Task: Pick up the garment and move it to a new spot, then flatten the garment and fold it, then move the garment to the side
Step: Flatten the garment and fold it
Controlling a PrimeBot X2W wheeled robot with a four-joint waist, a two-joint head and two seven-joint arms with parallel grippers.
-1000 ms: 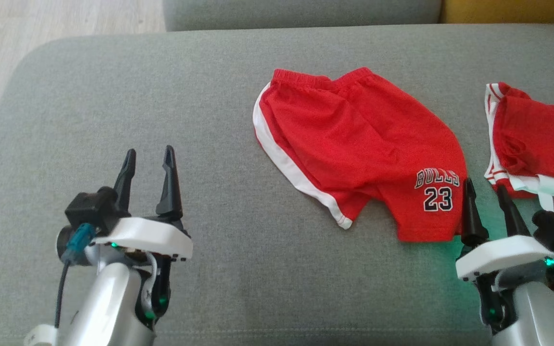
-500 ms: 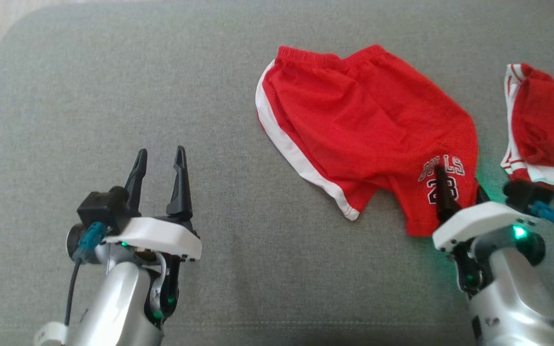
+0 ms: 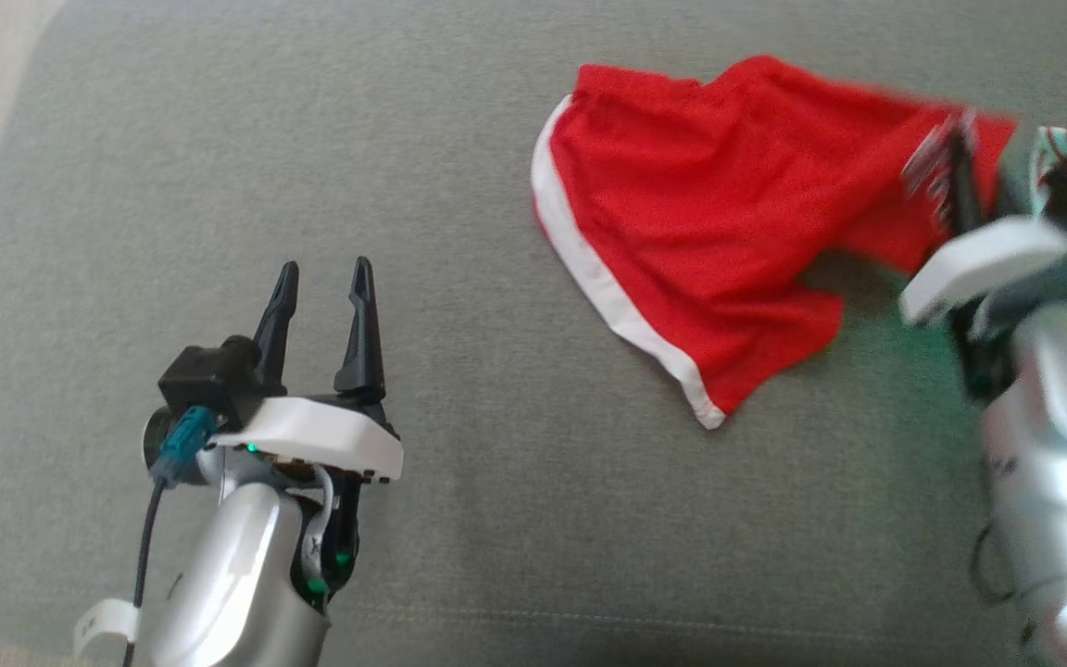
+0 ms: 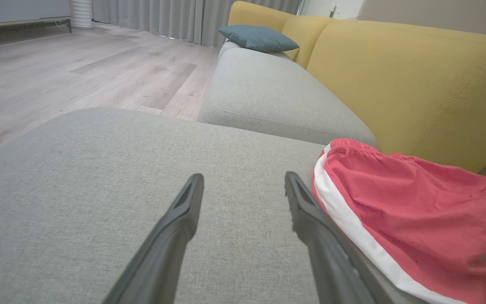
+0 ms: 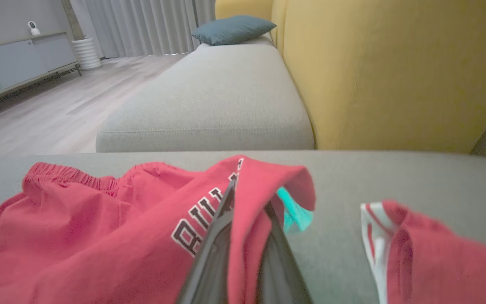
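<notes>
The right gripper (image 5: 249, 198), at two o'clock on the grey cushion (image 3: 311, 139), pinches one leg of the red shorts (image 3: 700, 213). The left gripper (image 3: 325, 269) stands wide apart at eight o'clock.

red shorts (image 3: 709, 213) | white stripe | printed leg raised | rest on grey cushion (image 3: 311, 139)

Soft, even daylight, with a faint shadow under the shorts (image 3: 700, 213). In the head view, motion blur smears the right end effector (image 3: 960, 157) and the cloth there. A green glow tints the cushion (image 3: 867, 320).
</notes>
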